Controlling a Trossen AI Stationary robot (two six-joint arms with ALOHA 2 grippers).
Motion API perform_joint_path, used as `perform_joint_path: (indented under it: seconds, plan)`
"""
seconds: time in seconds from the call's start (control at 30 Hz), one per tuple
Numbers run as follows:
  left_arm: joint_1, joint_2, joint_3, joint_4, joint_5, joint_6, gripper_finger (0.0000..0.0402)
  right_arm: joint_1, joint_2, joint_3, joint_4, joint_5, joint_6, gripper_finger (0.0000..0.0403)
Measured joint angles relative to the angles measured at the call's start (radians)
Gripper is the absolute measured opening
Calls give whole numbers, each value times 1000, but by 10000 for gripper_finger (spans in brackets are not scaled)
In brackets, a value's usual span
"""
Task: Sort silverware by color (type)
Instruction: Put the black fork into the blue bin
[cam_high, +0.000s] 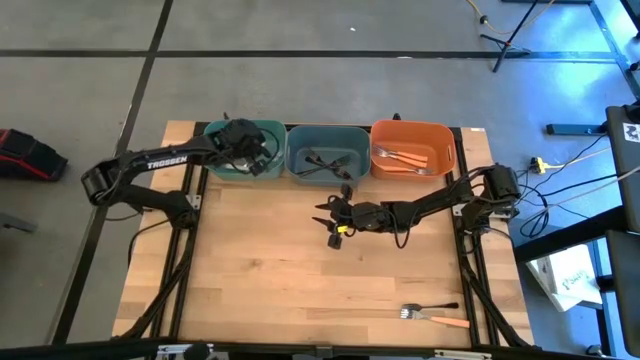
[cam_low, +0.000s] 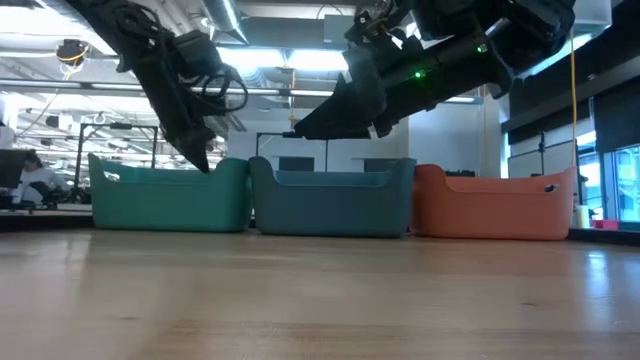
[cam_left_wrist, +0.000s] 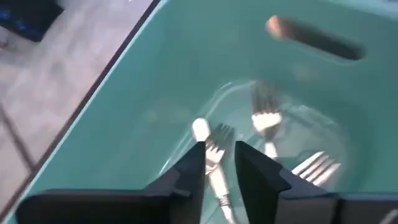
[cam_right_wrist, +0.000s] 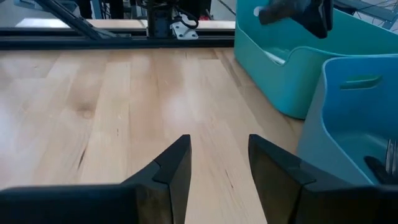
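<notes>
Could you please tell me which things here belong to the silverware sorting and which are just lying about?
Belongs to the job:
- teal bin with white forks
- blue bin with black forks
- orange bin with orange forks
- black fork and orange fork on the table
- left gripper, right gripper

Just lying about:
- red case
- yellow cable

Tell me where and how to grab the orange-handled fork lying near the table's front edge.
Grip the orange-handled fork mid-handle, coming straight down from above with the fingers spanning its narrow width. It lies flat on the table, so there's nothing to get under. A black-handled fork lies close alongside, near the tines; the orange handle end looks clearer.
</notes>
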Motion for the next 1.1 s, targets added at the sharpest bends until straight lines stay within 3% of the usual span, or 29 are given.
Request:
perform_joint_path:
  seconds: [0.2, 0.37, 0.57, 0.73, 0.83, 0.93, 1.1]
  plan:
    - [-86, -119, 0, 4, 183, -7, 107, 37, -102, 21, -177, 56, -1, 150]
    - [-221, -192, -1, 17, 265, -27, 105, 112, -216, 88, -493, 146, 34, 150]
    - [-437, -247, -103, 123, 324, -64, 104, 205, -309, 175, -904, 144, 240, 150]
    - [-599, -257, -232, 309, 324, -107, 103, 246, -329, 228, -1193, 53, 464, 150]
    - [-677, -256, -293, 423, 324, -111, 103, 260, -329, 253, -1337, -84, 622, 150]
    - [-726, -256, -307, 507, 309, -106, 103, 286, -329, 265, -1434, -225, 786, 150]
    - [-783, -257, -296, 549, 312, -159, 103, 386, -323, 251, -1520, -350, 997, 150]
